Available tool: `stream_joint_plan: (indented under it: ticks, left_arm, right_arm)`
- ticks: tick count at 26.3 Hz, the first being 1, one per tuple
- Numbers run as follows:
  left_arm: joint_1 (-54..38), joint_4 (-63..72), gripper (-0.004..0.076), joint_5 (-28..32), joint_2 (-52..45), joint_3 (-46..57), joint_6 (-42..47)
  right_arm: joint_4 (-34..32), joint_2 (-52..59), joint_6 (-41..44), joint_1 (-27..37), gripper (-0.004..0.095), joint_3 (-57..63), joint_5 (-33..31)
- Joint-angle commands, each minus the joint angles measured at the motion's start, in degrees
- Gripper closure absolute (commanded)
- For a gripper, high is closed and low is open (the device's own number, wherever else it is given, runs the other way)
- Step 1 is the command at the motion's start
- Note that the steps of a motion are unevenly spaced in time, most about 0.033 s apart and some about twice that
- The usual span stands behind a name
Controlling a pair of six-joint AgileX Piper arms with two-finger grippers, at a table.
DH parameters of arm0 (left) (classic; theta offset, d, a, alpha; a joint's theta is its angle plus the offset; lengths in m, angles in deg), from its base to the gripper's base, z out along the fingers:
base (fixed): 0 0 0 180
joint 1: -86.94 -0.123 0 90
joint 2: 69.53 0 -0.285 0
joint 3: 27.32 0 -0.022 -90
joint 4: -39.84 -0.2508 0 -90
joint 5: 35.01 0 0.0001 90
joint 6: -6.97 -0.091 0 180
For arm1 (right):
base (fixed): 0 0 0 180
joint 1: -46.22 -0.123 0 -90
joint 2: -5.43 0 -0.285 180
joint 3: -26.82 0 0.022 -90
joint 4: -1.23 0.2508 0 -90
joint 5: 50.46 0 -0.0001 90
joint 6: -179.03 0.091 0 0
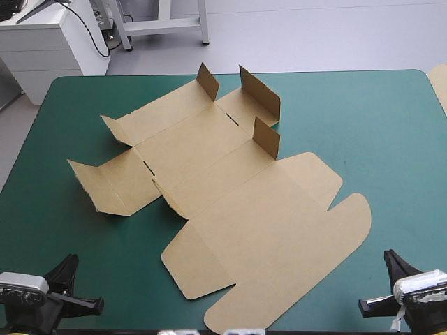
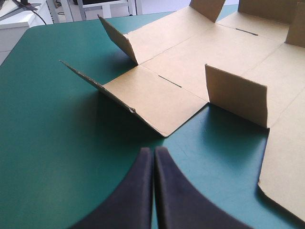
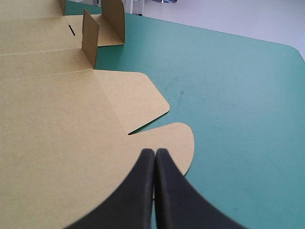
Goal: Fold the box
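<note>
Currently the box [image 1: 230,188] is lying nearly flat on the bench [image 1: 377,125], only small flaps [image 1: 266,136] standing, most folding remaining, while the left fingers [image 2: 138,191] and right fingers [image 3: 138,191] are hovering closed, empty.

No txt, labels or nos. readable on box [image 1: 230,188] or elsewhere.

High camera sits above and behind, looking forward and down on the whole table [image 1: 391,118] and box [image 1: 230,181]. Left wrist camera rides low over the left gripper [image 2: 153,151] at the near left, facing far across the box's left flaps; right wrist camera, low over the right gripper [image 3: 155,152] at the near right, skims the lid, and both catch the box's far upright flaps.
</note>
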Motion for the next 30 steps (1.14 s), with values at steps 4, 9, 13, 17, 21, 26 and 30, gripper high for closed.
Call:
stream_joint_plan:
  ticks: [4,9,13,17,21,26,30]
  left_arm:
    - [0.41,0.35,0.0731,4.25,-0.45,-1.91,0.3]
    - [0.41,0.35,0.0731,4.25,-0.45,-1.91,0.3]
    - [0.41,0.35,0.0731,4.25,-0.45,-1.91,0.3]
    - [0.41,0.35,0.0731,4.25,-0.45,-1.91,0.13]
    - [0.41,0.35,0.0731,4.25,-0.45,-1.91,0.13]
    - [0.41,0.35,0.0731,4.25,-0.45,-1.91,0.27]
    - [0.41,0.35,0.0731,4.25,-0.45,-1.91,0.27]
  right_arm:
    - [0.19,1.41,-0.06,-0.12,0.0929,-1.97,4.45]
    - [0.19,1.41,-0.06,-0.12,0.0929,-1.97,4.45]
    - [0.2,0.69,-0.06,-0.12,0.0929,-2.07,3.6]
    - [0.99,-8.34,-0.21,-0.12,0.0929,-5.4,-0.98]
    - [4.33,-19.44,-8.59,-0.12,0.0929,-11.37,-2.32]
    - [12.88,-33.55,-17.41,-0.12,0.0927,-21.22,-1.91]
    - [19.0,-48.61,-24.18,-0.12,0.0927,-32.78,-3.75]
